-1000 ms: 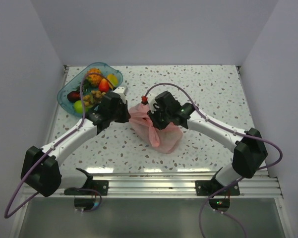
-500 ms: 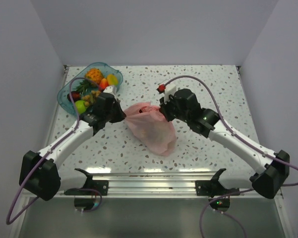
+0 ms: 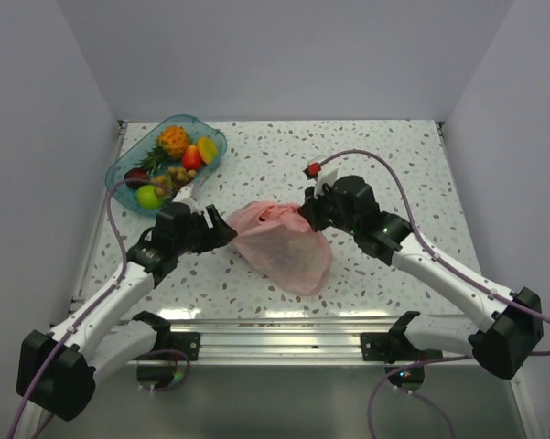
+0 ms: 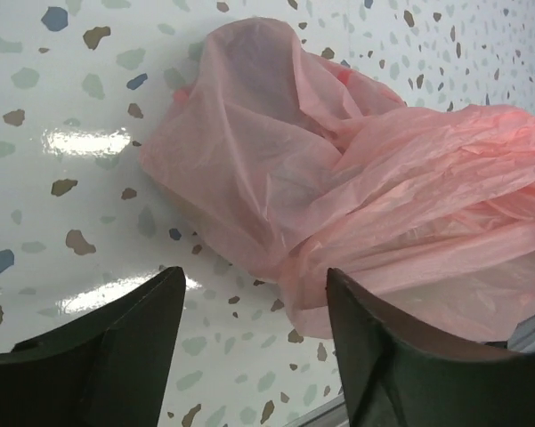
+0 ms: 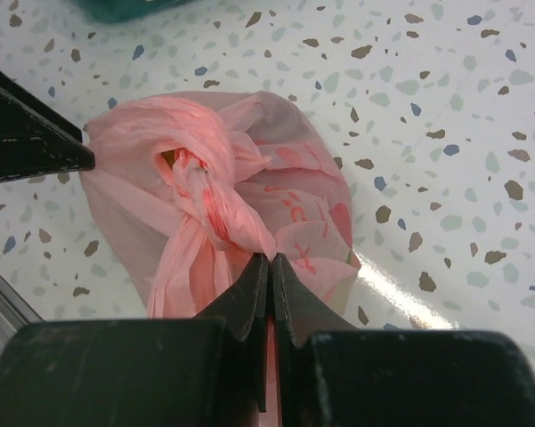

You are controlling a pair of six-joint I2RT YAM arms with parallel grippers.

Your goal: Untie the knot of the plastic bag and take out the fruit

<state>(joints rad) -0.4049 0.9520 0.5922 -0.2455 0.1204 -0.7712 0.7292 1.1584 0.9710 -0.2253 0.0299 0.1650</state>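
Note:
The pale-pink plastic bag (image 3: 284, 242) lies crumpled at the table's middle. Its knot (image 5: 200, 182) is a twisted bunch on the bag's top, seen in the right wrist view. My right gripper (image 5: 270, 260) is shut on a fold of the bag just below the knot, at the bag's right upper edge (image 3: 307, 215). My left gripper (image 3: 221, 229) stands open just left of the bag, with nothing between its fingers (image 4: 116, 347). In the left wrist view the bag (image 4: 338, 178) lies ahead of the open jaws, its edge beside the right finger. The plastic hides any fruit inside the bag.
A clear blue tray (image 3: 119, 169) stands at the back left, holding a small pineapple (image 3: 173, 140), a lime-green apple (image 3: 148, 196) and several other pieces. The metal rail (image 3: 284, 334) runs along the near edge. White walls close in the table on three sides.
My left gripper has opened, let go of the bag and drawn back to the near left. My right gripper has closed fully on the plastic and pulled a little right.

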